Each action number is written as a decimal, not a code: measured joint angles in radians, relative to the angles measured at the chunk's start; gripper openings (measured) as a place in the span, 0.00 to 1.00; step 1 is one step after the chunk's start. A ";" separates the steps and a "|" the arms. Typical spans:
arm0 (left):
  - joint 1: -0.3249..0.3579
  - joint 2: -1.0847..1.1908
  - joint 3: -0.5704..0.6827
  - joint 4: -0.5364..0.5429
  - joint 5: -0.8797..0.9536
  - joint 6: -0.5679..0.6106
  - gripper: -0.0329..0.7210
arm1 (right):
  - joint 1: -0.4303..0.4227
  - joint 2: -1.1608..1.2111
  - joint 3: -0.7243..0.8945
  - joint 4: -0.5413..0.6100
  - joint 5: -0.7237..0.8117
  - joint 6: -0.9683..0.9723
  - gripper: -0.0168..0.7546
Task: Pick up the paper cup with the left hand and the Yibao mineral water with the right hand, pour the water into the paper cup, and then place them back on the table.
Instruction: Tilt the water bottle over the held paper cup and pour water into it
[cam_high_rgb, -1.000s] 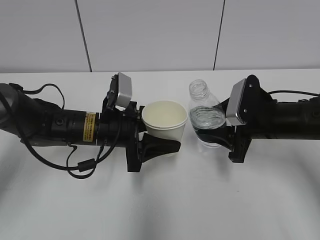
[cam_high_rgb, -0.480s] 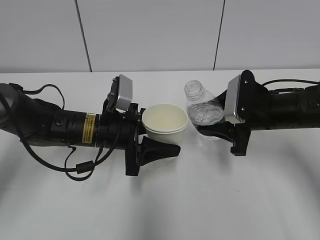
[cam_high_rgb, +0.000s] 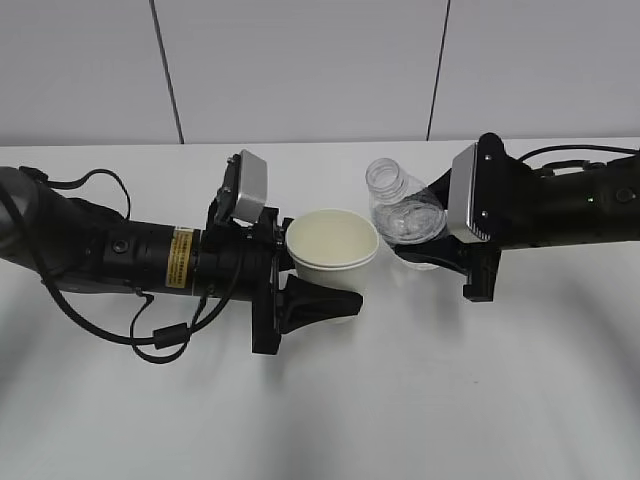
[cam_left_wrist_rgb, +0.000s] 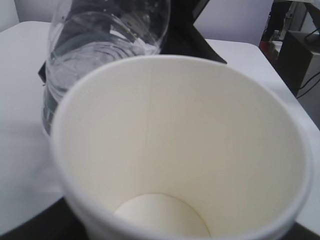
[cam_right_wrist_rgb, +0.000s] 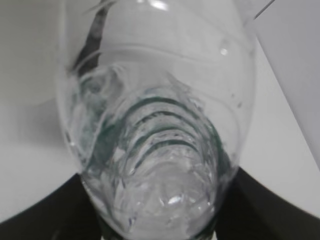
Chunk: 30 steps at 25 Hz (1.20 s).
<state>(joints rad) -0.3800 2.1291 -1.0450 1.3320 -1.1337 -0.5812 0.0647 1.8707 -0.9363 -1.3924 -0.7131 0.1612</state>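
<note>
The cream-white paper cup (cam_high_rgb: 332, 247) is upright and held off the table (cam_high_rgb: 420, 400), my left gripper (cam_high_rgb: 333, 282) shut on its sides. In the left wrist view the paper cup (cam_left_wrist_rgb: 190, 140) fills the frame, and its inside looks empty. The clear Yibao mineral water bottle (cam_high_rgb: 408, 218) is just right of the cup, with my right gripper (cam_high_rgb: 425, 252) shut on its body. Its open neck (cam_high_rgb: 384, 178) leans left toward the cup. Black fingers (cam_right_wrist_rgb: 45, 220) flank the water-filled bottle (cam_right_wrist_rgb: 160, 130) in the right wrist view. The bottle (cam_left_wrist_rgb: 100, 45) shows behind the cup's rim.
Both black arms lie low over the white table, the left arm (cam_high_rgb: 110, 255) from the left and the right arm (cam_high_rgb: 570, 210) from the right. A loose cable (cam_high_rgb: 160, 335) hangs under the left arm. A grey panelled wall (cam_high_rgb: 300, 70) stands behind.
The right gripper has raised the bottle, carried it slightly left, and tipped its neck toward the cup. The cup has barely shifted.
</note>
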 joint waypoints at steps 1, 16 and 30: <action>-0.005 0.000 0.000 0.000 0.000 0.000 0.59 | 0.000 0.000 -0.005 -0.002 0.000 0.000 0.60; -0.041 0.000 0.000 -0.050 0.048 0.001 0.59 | 0.028 0.000 -0.067 -0.102 0.064 0.000 0.60; -0.041 0.000 0.000 -0.063 0.058 0.001 0.59 | 0.059 0.000 -0.156 -0.257 0.150 0.000 0.60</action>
<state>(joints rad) -0.4208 2.1291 -1.0450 1.2687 -1.0762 -0.5800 0.1236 1.8707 -1.0920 -1.6497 -0.5631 0.1612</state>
